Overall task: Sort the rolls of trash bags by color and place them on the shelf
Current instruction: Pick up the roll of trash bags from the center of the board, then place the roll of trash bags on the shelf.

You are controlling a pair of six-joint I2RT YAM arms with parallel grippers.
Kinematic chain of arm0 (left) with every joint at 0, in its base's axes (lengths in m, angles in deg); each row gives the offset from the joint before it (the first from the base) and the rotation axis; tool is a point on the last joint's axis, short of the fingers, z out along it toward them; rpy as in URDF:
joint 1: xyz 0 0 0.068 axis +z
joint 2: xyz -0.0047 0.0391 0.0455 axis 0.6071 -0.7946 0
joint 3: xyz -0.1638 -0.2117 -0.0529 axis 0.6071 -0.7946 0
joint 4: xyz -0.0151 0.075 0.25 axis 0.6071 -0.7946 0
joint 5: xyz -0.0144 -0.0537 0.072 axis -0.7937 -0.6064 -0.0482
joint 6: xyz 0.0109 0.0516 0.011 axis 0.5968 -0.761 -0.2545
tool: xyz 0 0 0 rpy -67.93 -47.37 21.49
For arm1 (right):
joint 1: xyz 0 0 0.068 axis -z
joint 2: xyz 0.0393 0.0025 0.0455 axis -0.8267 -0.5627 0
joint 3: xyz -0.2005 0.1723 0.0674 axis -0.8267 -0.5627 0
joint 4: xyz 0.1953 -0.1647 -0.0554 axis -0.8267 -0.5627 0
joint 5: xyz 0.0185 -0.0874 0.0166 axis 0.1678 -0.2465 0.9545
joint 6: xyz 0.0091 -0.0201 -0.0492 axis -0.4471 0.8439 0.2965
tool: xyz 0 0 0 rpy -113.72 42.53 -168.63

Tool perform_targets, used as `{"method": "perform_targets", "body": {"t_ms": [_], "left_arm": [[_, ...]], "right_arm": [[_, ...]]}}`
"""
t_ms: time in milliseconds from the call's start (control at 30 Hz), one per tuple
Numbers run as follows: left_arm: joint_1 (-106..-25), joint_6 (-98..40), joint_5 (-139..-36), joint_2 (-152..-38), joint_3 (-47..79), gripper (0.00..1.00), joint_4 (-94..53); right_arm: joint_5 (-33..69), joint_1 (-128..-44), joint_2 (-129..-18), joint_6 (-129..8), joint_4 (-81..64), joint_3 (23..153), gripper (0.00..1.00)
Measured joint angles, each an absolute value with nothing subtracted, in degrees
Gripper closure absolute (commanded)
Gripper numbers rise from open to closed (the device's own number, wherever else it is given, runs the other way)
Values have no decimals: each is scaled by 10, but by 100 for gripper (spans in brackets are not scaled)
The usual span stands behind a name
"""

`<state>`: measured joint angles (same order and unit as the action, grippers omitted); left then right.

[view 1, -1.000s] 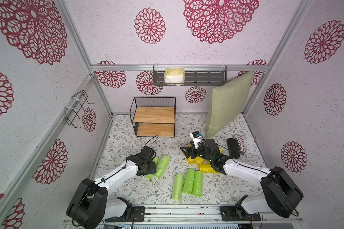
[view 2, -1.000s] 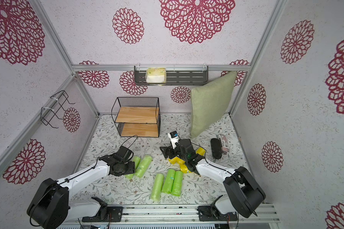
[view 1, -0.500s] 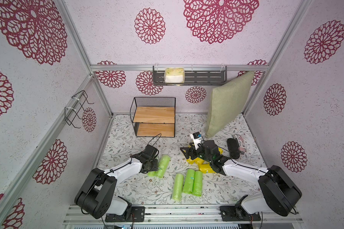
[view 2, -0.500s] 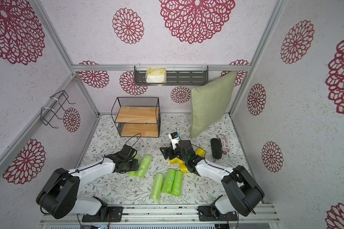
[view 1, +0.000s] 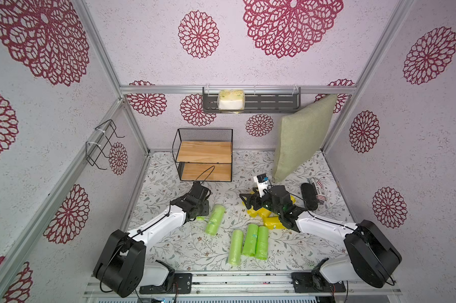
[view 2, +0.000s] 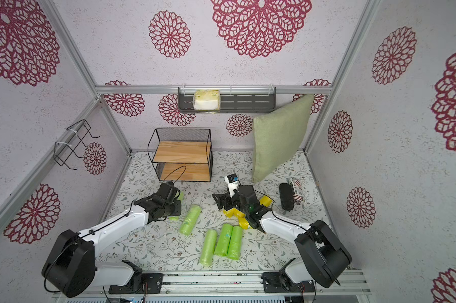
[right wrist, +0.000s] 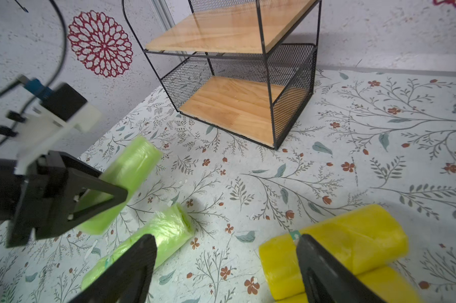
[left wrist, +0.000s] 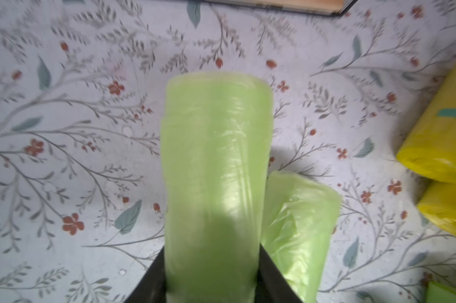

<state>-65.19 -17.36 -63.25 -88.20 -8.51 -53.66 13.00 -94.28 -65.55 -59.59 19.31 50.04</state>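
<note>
Far side, left of centre, shelf (view 1: 204, 152): both boards bare, nothing sorted yet | left gripper (left wrist: 213, 280): jaws have just closed, now clamped on green roll (left wrist: 216, 162), raised at a tilt beside second green roll (view 1: 215, 219) | right gripper (right wrist: 224, 246): spread wide, empty, over yellow rolls (view 1: 271, 221) | judgement: first green carry to shelf can begin.
</note>
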Motion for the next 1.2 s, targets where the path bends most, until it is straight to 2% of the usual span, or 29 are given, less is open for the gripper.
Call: {"method": "perform_targets", "body": {"t_ms": [200, 400, 733, 933, 1200], "left_arm": [[-652, -235, -599, -830, 37, 57, -605], [-622, -308, -580, -851, 178, 57, -661], [-533, -389, -582, -1035, 392, 55, -717], [-519, -428, -566, -1151, 517, 54, -753], [-514, -486, -494, -1284, 652, 53, -785]], "right_arm": [[116, -941, -621, -591, 196, 495, 10], [117, -938, -594, -584, 215, 495, 9], [119, -938, -584, -566, 204, 495, 9], [118, -938, -569, -562, 202, 495, 9], [118, -938, -566, -562, 201, 488, 9]]}}
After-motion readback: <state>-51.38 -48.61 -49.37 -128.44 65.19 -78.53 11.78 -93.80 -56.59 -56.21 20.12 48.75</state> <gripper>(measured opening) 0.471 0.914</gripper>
